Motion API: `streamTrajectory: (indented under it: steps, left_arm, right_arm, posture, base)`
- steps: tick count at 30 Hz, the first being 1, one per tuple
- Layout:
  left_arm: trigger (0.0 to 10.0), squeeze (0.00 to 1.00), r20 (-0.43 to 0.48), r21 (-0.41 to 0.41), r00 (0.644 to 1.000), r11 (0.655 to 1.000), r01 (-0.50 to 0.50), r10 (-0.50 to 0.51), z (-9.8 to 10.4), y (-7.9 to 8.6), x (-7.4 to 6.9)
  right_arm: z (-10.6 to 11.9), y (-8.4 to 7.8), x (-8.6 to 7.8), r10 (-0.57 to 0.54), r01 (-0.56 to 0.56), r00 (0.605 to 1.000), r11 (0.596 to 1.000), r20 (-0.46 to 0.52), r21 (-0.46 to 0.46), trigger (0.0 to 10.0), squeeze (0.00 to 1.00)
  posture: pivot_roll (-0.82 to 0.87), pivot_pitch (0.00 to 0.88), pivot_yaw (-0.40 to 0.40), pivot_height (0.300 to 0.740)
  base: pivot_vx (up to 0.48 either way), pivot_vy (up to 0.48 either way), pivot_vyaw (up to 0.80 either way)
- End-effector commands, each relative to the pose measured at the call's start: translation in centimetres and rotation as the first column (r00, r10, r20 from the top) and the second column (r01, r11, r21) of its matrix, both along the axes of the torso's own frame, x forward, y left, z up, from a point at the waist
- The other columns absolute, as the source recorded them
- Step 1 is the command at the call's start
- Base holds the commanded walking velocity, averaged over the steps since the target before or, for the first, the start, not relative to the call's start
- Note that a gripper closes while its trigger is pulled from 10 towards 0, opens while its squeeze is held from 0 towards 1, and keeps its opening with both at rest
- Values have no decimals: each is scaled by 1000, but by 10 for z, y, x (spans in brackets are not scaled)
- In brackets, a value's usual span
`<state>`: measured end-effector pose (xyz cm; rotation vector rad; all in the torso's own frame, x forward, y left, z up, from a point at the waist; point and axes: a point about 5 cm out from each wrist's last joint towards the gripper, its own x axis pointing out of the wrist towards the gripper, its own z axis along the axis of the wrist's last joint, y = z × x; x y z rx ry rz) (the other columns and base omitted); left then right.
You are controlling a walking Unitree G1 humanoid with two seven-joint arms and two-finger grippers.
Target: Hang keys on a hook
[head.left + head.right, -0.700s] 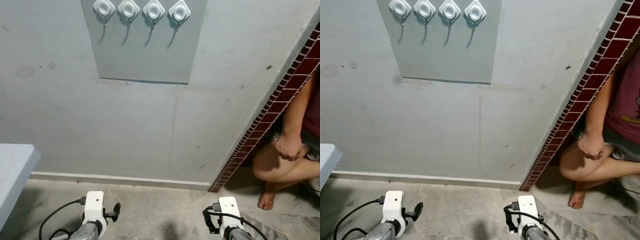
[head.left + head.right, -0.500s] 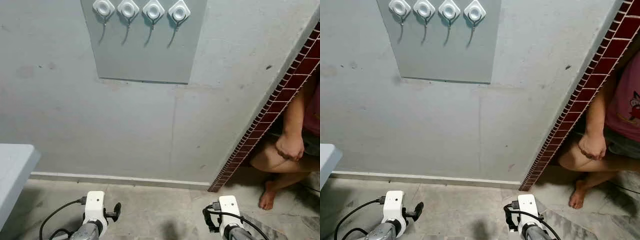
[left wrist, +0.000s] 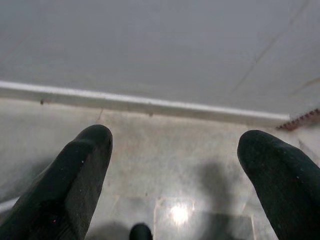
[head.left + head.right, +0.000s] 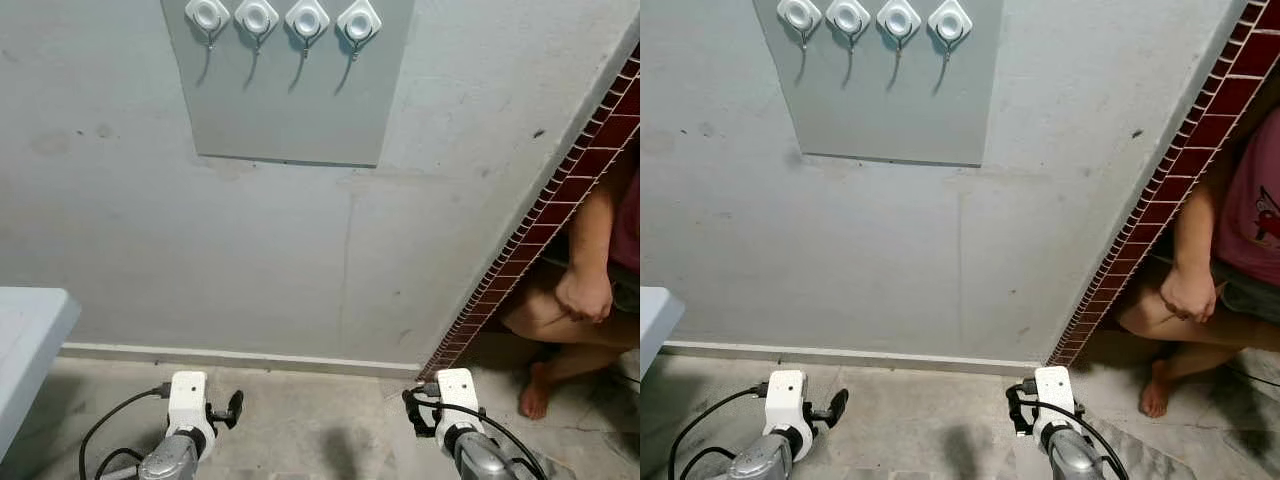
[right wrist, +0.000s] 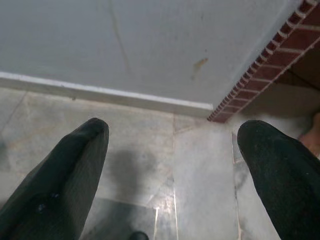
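Grey panel: you face a flat grey wall board [image 4: 288, 100] carrying four white hooks [image 4: 282, 20], high above both arms.
Left hand [image 3: 175, 185]: low near the floor, black fingers spread wide, nothing between them.
Right hand [image 5: 172, 185]: same, spread and empty, over the stone floor [image 5: 195, 165].
Keys: you have none in sight.
Risk: a seated person [image 4: 585, 295] sits close on the right; I judge swinging that arm could strike them.
Hidden: a pale bench corner [image 4: 25, 340] is cut off at the left edge.

Uneven indoor lamp light, sharp focus; floor [image 3: 180, 212] glare, faint shadows
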<state>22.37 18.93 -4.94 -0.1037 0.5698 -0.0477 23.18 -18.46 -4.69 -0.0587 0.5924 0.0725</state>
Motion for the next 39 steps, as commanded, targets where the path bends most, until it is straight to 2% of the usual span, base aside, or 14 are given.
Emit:
streamTrajectory:
  steps: [1,11,21,22,25,27,28,29,31,33,34,37,38,39]
  left_arm:
    - [10000,0,70,0,998,1000,5,-5,11,3,12]
    - [10000,0,197,-14,979,998,56,-52,25,-4,21]
    - [10000,0,326,-24,945,999,45,-35,41,-6,21]
    - [10000,0,364,-18,931,998,53,-43,48,-7,23]
    - [10000,0,397,-18,916,998,63,-51,56,-9,26]
    - [10000,0,414,-43,910,998,53,-30,63,-10,31]
    - [10000,0,429,-51,903,997,56,-29,70,-11,39]
    - [10000,0,429,-51,903,997,56,-29,70,-11,39]
    - [10000,0,455,-20,888,996,89,-70,83,-12,52]
    - [10000,0,456,-56,889,996,66,-33,88,-11,57]
    - [10000,0,463,-56,886,997,54,-22,94,-8,64]
    - [10000,0,462,-63,887,997,48,-14,99,-8,69]
    - [10000,0,456,-91,890,995,39,7,107,-8,75]
    - [10000,0,450,-77,893,997,31,7,112,-7,79]
  right_arm:
    - [11,2,14,10,-11,998,1000,67,14,10000,0]
    - [37,12,37,54,-64,972,997,229,35,10000,0]
    - [53,18,34,64,-87,929,995,364,47,10000,0]
    - [60,20,34,67,-94,913,994,402,48,10000,0]
    - [69,23,35,66,-101,897,993,438,55,10000,0]
    - [78,24,39,67,-106,882,993,466,57,10000,0]
    - [86,25,44,66,-111,871,992,486,64,10000,0]
    - [86,25,44,66,-111,871,992,486,64,10000,0]
    - [104,26,56,72,-120,845,991,530,57,10000,0]
    - [111,25,59,68,-118,837,991,543,57,10000,0]
    - [118,23,65,66,-116,826,992,560,55,10000,0]
    - [124,22,69,64,-115,820,992,569,54,10000,0]
    - [130,19,73,60,-112,816,992,575,55,10000,0]
    - [136,17,75,58,-106,807,993,588,47,10000,0]
  posture:
    - [-5,60,-11,740]
    - [-13,54,-10,740]
    - [-23,53,-7,740]
    - [-27,52,-5,740]
    - [-26,52,-5,740]
    - [-26,51,-6,740]
    - [-25,45,-6,740]
    - [-25,45,-6,740]
    - [-25,42,-6,740]
    - [-26,41,-7,740]
    - [-27,39,-8,740]
    - [-30,38,-9,740]
    - [-28,37,-8,740]
    - [-26,36,-10,740]
  base:
    - [0,0,0]
    - [0,0,0]
    - [0,0,0]
    - [0,0,0]
    - [0,0,0]
    - [0,0,0]
    - [0,0,0]
    - [0,0,0]
    - [0,0,0]
    - [0,0,0]
    - [0,0,0]
    - [0,0,0]
    - [0,0,0]
    - [0,0,0]
